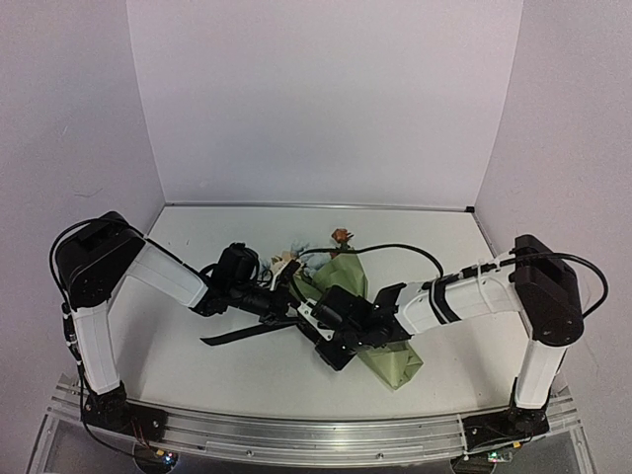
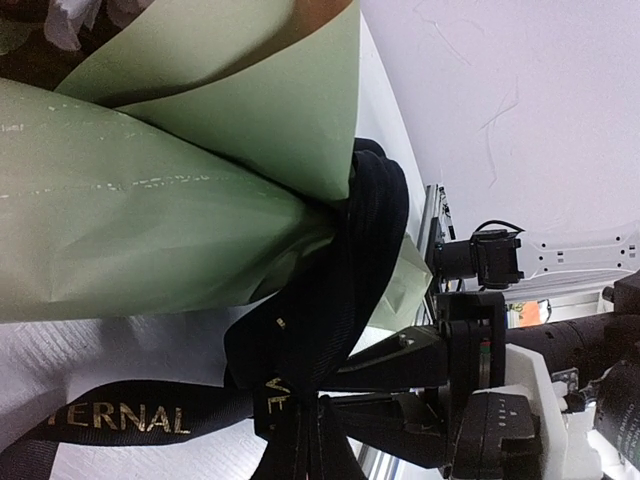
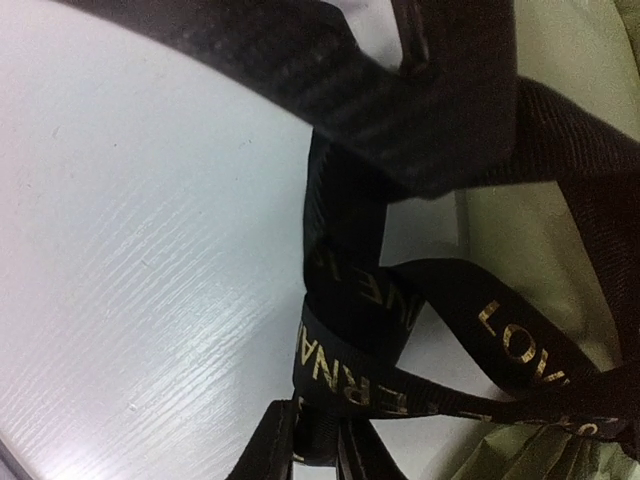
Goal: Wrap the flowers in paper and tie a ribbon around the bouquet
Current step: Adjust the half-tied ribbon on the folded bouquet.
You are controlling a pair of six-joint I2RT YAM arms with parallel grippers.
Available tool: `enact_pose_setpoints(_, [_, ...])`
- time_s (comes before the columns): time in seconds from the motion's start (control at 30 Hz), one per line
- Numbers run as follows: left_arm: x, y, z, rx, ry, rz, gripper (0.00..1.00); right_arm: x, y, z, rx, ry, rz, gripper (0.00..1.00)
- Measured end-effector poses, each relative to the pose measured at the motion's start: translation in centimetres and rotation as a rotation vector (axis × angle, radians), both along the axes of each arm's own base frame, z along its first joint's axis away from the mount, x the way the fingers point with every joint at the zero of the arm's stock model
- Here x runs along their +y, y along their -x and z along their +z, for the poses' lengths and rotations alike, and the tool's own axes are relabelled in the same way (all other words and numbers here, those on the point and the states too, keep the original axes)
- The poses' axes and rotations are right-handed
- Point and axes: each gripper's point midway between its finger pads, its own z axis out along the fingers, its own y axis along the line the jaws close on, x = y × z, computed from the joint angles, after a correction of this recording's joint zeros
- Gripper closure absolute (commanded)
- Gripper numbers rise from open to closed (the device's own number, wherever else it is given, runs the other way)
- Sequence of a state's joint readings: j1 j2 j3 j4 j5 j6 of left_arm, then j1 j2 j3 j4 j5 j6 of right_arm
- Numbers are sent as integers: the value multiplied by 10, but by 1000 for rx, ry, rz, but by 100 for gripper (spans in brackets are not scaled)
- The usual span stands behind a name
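Top external had the bouquet [image 1: 393,363] lying slantwise at the middle of the bench [image 1: 197,375]. The flowers [image 1: 341,236] poked out at the far end, and the other end of the wrap pointed near and right. Both arms met right over it!

Left wrist view was in close. The olive paper [image 2: 150,200] pinched in to a neck, and the black ribbon [image 2: 345,250] with pale gold lettering was looped around that neck. One tail ran off left across the bench.

The right end effector [image 2: 335,388] came in from the right. Its fingers were drawn narrow, with their tips on the bunched ribbon strands just below the loop.

The left end effector [image 1: 294,312] sat closed tight on the left side of the bouquet. Ribbon strands ran down toward it, but whether it actually pinched them could not be told. In the right wrist view the strands crossed over bare bench, with paper at the right edge.
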State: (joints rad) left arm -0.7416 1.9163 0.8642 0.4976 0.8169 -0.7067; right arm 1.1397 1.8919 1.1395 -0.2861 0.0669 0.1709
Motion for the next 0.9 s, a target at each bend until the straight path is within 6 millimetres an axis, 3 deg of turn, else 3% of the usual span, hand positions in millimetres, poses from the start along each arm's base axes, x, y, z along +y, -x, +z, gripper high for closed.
enact_pose_setpoints(0.07, [0, -1, 0, 0, 0, 2, 100, 1, 0, 3, 2, 5, 3, 100])
enact_pose_setpoints(0.37, [4, -6, 0, 1, -1, 16, 100, -7, 4, 16, 13, 44, 19, 100])
enact_pose_setpoints(0.6, [2, -9, 1, 2, -1, 18, 100, -13, 5, 41, 7, 69, 40, 100])
enact_pose_setpoints(0.9, [-1, -15, -6, 17, -18, 27, 100, -42, -5, 49, 4, 158, 29, 100])
